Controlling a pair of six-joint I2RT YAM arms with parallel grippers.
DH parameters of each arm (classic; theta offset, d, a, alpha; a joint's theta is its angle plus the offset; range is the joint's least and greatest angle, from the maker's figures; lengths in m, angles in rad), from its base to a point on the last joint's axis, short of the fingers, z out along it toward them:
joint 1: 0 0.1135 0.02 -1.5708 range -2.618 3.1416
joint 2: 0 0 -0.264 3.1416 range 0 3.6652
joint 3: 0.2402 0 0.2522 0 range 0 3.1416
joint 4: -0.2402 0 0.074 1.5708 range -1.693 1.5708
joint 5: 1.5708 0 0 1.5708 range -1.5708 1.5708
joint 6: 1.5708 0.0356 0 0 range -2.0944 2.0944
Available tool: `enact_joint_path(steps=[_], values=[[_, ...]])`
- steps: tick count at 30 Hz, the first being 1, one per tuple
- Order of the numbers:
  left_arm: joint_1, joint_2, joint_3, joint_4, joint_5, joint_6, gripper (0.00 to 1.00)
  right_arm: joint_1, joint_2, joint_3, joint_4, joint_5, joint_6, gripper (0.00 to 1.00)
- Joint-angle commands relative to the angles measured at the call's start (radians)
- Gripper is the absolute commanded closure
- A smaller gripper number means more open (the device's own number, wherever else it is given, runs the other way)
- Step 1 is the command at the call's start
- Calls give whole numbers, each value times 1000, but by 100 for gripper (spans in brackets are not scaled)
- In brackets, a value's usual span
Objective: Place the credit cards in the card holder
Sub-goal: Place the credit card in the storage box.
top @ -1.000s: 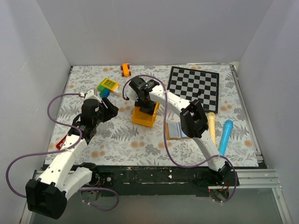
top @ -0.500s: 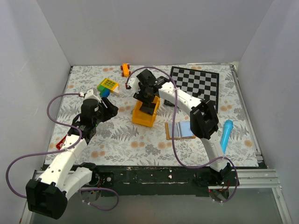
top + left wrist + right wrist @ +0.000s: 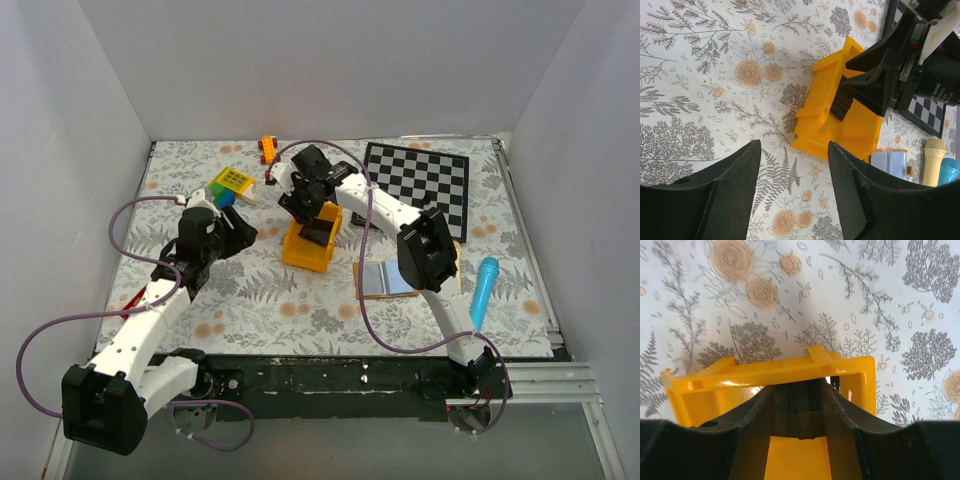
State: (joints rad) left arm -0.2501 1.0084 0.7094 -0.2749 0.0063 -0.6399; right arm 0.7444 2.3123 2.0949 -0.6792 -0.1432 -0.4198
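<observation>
The yellow bin (image 3: 303,256) stands mid-table, and black credit cards (image 3: 801,397) stand on edge inside it. My right gripper (image 3: 311,222) reaches down into the bin. In the right wrist view the right gripper (image 3: 799,390) has both fingers pressed against the cards' sides, shut on them. The left wrist view shows the same cards (image 3: 839,106) between those fingers in the bin (image 3: 815,117). The card holder (image 3: 385,278) lies open on the table right of the bin, pale blue inside; it also shows in the left wrist view (image 3: 888,164). My left gripper (image 3: 240,234) hovers open left of the bin, nothing between its fingers (image 3: 794,147).
A chequered board (image 3: 415,185) lies at the back right. A blue marker (image 3: 482,290) and a cream stick (image 3: 931,161) lie right of the card holder. A coloured toy block (image 3: 230,183) and an orange toy car (image 3: 268,148) sit at the back left.
The right gripper has shifted over the bin and narrowed its jaws onto the cards, and its elbow has swung. The left gripper has edged slightly towards the bin.
</observation>
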Motion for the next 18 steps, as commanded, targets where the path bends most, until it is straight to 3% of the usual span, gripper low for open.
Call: enact_joint_path(steps=[1, 10, 18], values=[[9, -21, -5, 16, 11, 5, 44, 10, 19, 89, 24, -105, 55, 50], [14, -31, -10, 8, 9, 11, 44, 15, 22, 102, 30, -176, 110, 50], [18, -34, -7, -1, 8, 8, 40, -13, -213, -91, 87, -142, 212, 50]])
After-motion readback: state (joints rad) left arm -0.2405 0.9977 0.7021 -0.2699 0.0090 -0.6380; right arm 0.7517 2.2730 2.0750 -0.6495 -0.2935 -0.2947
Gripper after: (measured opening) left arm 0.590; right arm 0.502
